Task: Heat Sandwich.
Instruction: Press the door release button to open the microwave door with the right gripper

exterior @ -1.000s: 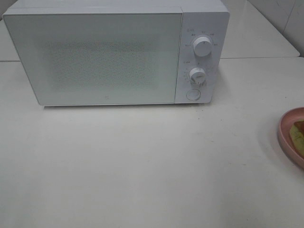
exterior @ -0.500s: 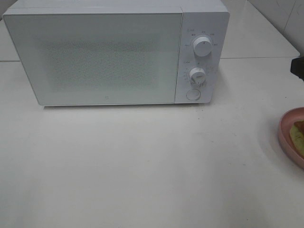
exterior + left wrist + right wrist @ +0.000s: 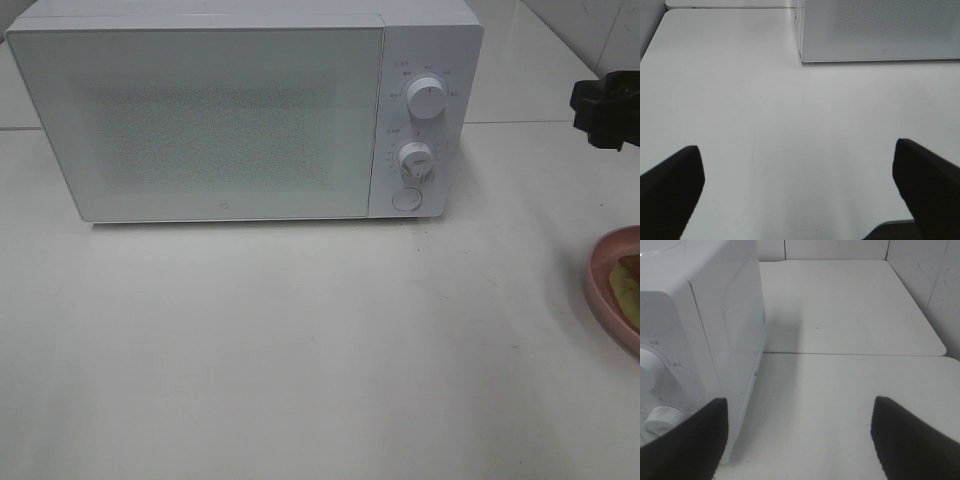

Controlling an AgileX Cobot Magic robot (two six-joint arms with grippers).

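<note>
The pink plate runs off the right edge of the exterior view, so only a sliver of the sandwich shows. A dark part of the right arm is cropped there too. On the microwave the print around the dials is too small to read, and the speckled door hides its inside. The left pincer and right pincer show only finger ends.

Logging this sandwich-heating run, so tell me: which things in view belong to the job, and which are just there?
For the job: sandwich, pink plate under it, microwave with its door shut, right gripper, open.
Just there: white table, tiled wall.
</note>
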